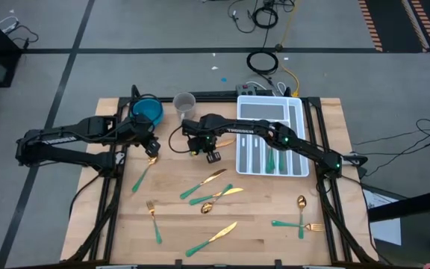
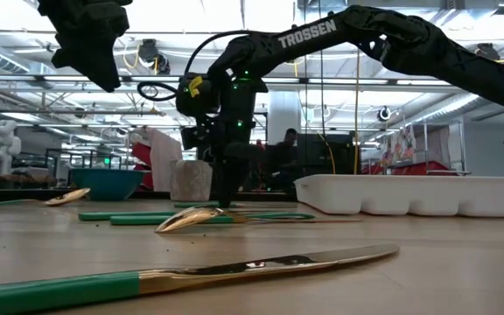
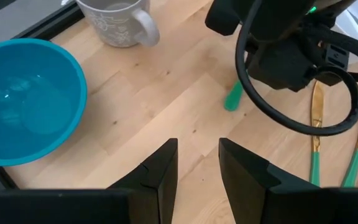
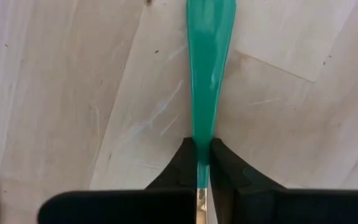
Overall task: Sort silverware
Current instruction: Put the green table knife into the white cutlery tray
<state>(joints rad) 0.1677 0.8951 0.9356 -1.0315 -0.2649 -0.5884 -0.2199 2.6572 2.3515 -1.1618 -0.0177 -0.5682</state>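
Right wrist view: right tool (image 4: 202, 163) pinched shut on a teal handle (image 4: 209, 68), piece still flat on the desk (image 1: 275, 239) near its far edge, just beside the white tray (image 1: 298, 138). Best lifted straight up, kept level. Left tool (image 3: 197, 163) part open, empty, by the blue bowl (image 3: 23, 102).

Bright, even overhead light across the table (image 1: 275, 224). Ceiling lights (image 2: 191, 13) glare low down; the near knife (image 2: 234, 267) blurs.
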